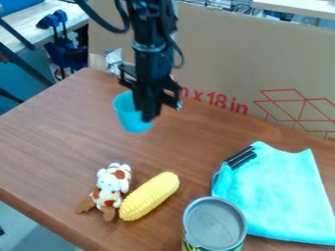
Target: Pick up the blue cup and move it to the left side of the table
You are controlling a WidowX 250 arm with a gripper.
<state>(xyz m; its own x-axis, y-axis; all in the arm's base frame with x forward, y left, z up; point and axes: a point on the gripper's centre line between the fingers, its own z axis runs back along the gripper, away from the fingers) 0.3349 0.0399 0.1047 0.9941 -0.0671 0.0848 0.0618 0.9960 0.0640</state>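
Note:
The black gripper [148, 113] hangs down at the upper middle of the table, overlapping the right side of a light blue cup [128, 119]. Part of the cup's rim and right wall is hidden behind or under the gripper, and I cannot tell whether the two touch. Nearer the front, a white and brown plush toy [112, 185] is beside a yellow corn cob [149, 196], which lies at a slant to its right.
A metal can [214, 223] stands at the front edge of the view. Right of it, a turquoise cloth [278, 191] lies spread, with a black-handled item [240, 158] at its upper left corner. A cardboard panel [222, 59] walls off the back of the wooden table [59, 142].

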